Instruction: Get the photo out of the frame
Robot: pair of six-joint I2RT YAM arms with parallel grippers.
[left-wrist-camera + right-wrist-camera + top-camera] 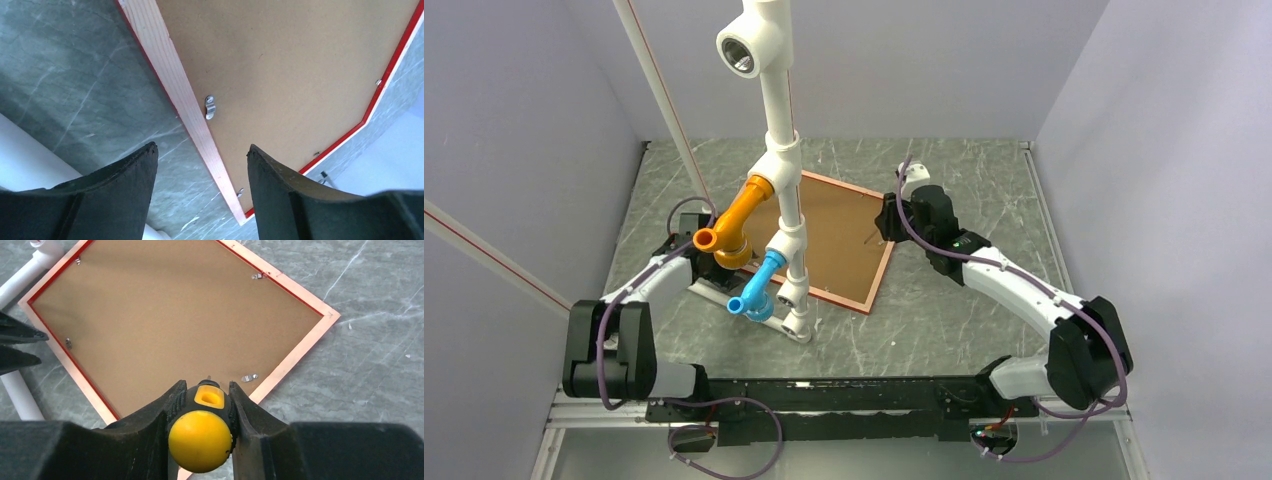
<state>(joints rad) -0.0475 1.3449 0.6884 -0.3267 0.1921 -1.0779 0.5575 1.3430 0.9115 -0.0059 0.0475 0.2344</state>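
Yellow-handled screwdriver [200,440] is clamped by right gripper [206,390]; left gripper [201,150] is closing, empty; nearest clip [249,377] should be swivelled aside gently.

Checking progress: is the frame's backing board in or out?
In. The frame lies face down, and the brown backing board fills it, with metal clips at its edges.

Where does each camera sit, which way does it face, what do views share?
Top external: above and behind the robot, looking down on table, left arm, right arm, frame back-up, pipe stand.
Left wrist: on left arm, looking past open left fingers at the frame's edge and a clip.
Right wrist: on right arm, looking down over the frame; right fingers shut on a yellow-handled tool.
Shared: all show the frame's back.
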